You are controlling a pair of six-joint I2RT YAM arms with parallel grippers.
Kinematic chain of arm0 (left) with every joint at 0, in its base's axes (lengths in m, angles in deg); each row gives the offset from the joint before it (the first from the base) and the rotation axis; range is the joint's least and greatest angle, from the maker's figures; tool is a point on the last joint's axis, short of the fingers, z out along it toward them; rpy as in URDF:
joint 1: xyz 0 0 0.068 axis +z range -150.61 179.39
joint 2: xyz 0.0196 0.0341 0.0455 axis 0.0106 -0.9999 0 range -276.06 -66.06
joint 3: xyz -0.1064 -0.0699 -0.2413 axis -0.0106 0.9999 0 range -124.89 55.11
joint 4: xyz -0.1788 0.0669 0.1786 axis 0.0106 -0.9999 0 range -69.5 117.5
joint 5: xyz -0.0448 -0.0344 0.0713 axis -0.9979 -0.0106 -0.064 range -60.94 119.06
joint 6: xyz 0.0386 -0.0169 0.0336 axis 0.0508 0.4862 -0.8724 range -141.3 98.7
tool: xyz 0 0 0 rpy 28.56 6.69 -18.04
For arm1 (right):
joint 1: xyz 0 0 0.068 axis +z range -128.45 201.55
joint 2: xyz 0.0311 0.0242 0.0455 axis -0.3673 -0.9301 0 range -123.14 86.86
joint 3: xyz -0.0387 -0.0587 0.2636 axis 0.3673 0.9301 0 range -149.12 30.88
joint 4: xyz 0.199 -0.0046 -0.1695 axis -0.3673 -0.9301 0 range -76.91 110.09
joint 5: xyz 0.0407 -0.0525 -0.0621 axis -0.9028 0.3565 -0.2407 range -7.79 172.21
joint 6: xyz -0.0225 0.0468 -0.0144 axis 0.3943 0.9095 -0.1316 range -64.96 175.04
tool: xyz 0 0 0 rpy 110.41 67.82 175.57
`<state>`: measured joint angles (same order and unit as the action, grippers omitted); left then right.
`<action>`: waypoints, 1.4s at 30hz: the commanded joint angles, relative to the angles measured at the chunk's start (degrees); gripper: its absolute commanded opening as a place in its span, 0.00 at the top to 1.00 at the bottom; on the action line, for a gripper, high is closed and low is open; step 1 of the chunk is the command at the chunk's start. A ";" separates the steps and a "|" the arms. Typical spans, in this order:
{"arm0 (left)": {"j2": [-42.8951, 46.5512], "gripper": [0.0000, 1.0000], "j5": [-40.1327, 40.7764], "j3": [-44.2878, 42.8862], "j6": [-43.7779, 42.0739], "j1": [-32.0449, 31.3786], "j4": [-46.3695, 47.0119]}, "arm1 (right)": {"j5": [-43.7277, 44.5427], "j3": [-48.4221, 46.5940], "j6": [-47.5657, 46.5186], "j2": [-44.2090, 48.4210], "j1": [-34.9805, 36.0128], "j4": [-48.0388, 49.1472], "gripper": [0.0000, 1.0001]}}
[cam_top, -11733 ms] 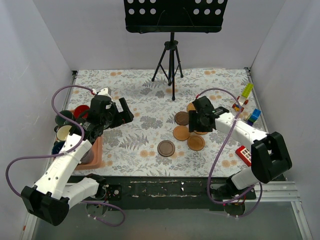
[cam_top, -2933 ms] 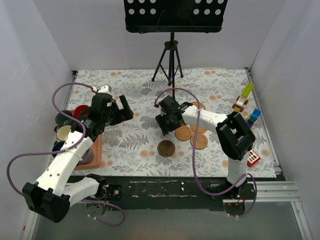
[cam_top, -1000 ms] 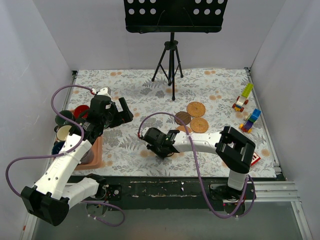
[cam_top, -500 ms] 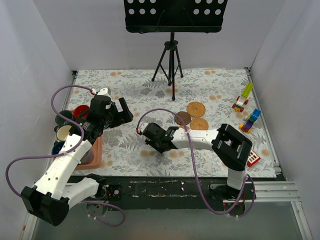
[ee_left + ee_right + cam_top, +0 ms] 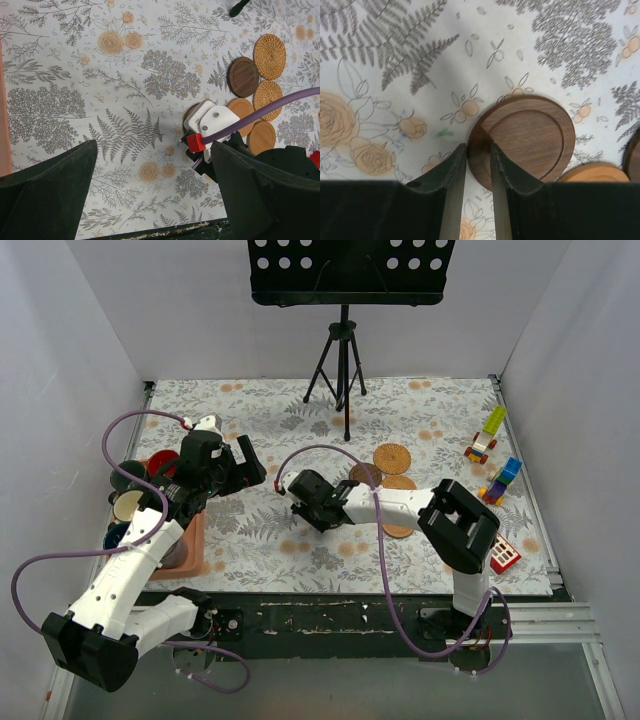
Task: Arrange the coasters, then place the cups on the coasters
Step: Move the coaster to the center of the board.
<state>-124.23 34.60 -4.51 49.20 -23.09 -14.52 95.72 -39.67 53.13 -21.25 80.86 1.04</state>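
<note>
Floral tablecloth [image 5: 250,540] — right pincer [image 5: 478,150] has shifted its dark brown coaster [image 5: 530,137] rearward

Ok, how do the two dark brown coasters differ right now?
The held dark brown coaster is pinched at its rim by the right gripper, while the free dark brown coaster lies untouched on the cloth. The held dark brown coaster sits next to an orange-brown coaster; the free dark brown coaster lies beside a rattan coaster. Both are round, dark wood, with a raised rim.
</note>
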 commanded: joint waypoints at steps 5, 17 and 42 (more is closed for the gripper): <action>0.96 0.02 1.14 -0.24 -0.27 -0.20 -0.34 | -0.95 -3.63 -2.31 -3.59 -2.44 0.51 0.68; 0.69 0.02 1.49 -0.42 -0.45 -0.20 -0.34 | 0.11 -4.51 -1.16 -4.21 -5.34 0.33 0.68; 0.08 0.02 1.93 -0.77 -0.45 -0.11 -0.52 | -0.51 -7.59 -1.96 -6.76 -8.42 0.15 0.68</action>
<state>-124.51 35.40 -4.51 49.18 -23.09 -14.55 94.89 -45.79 51.75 -26.04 73.56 2.07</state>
